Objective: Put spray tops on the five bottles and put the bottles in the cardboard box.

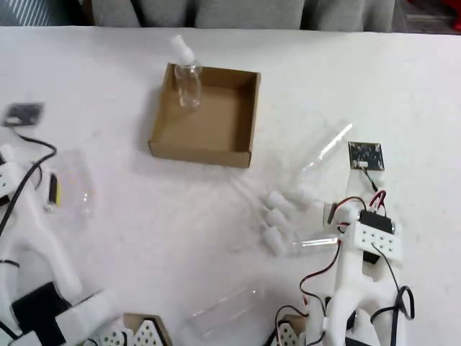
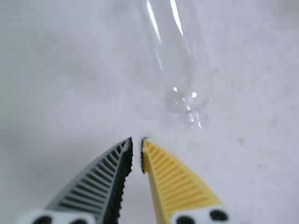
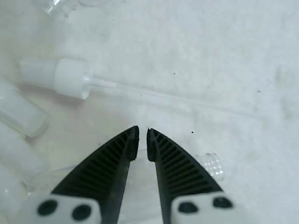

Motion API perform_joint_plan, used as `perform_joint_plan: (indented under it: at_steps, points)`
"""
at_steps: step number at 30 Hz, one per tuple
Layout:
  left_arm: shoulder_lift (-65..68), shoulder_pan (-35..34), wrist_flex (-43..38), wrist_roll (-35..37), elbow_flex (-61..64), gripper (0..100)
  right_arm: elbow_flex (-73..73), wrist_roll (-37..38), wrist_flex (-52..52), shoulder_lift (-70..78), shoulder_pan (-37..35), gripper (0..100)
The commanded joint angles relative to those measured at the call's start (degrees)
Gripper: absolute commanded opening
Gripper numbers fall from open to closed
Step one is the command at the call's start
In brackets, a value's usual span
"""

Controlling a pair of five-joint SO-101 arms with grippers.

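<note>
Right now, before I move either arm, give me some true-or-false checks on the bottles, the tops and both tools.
1. A capped bottle stands in the cardboard box. True.
2. The left tool grips a bottle. False: it is shut on nothing, and an uncapped bottle lies on the table ahead of it.
3. Loose spray tops lie on the table outside the box. True.
4. The right tool holds a spray top. False: it is empty, and a top with its tube lies beyond its tips.
5. All five bottles are boxed. False: just one is.
</note>
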Motion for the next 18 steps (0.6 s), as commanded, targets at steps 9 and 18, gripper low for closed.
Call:
perform_joint_plan:
  at_steps: [9, 18]
  points:
    - [14.7, 1.8, -10.4, -10.6, 4.1, 4, -0.3, 0.6, -0.7, -0.9, -0.3, 1.7]
    - [16.1, 15.3, -10.6, -10.1, 4.6, 4, -0.3, 0.6, -0.7, -0.9, -0.2, 1.7]
